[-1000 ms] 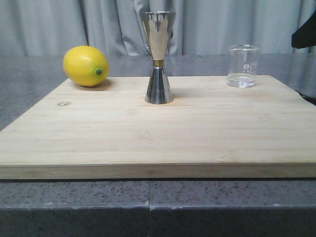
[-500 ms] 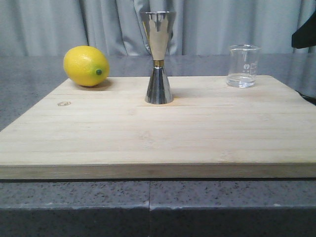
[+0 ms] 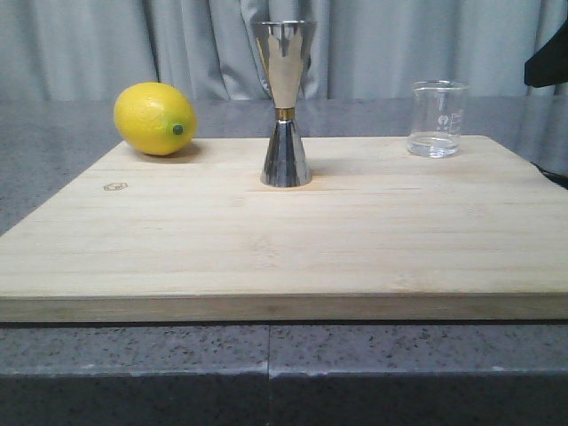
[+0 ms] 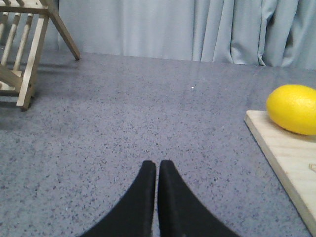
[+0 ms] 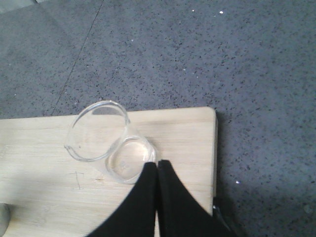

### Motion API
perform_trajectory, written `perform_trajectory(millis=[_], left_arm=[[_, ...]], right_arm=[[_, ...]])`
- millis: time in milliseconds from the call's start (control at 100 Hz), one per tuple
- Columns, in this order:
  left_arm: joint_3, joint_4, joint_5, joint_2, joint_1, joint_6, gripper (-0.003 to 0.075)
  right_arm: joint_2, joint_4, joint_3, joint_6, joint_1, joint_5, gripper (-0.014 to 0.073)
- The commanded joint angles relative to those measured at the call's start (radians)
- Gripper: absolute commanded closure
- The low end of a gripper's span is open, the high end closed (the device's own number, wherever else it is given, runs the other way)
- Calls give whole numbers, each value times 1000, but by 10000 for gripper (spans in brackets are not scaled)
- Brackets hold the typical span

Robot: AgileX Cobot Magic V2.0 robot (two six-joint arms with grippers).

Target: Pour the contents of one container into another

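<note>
Both pincers are pressed closed: right pincer to the right of beaker, whose white print is unreadable.

Left gripper: two black, curved, tapering fingers pressed together along their length, tips meeting with only a hairline seam between them; nothing held; it sits low over a surface, angled forward. Right gripper: same black tapered fingers, likewise closed tip to tip and holding nothing, pointing forward and slantingly downward. In the front view only a dark part of the right arm shows, at the right edge of the picture, raised above table level; the left arm is out of that view.
</note>
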Motion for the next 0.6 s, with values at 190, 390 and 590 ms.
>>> perform_trajectory(millis=[190, 390, 590], left_arm=[[138, 2, -203, -106, 10, -1, 739], [172, -8, -241, -119, 35, 12, 739], [172, -89, -247, -119, 35, 142, 739]], right_arm=[[-30, -17, -25, -2, 2, 23, 665], [-30, -17, -25, -2, 2, 23, 665], [-30, -17, -25, -2, 2, 23, 665]])
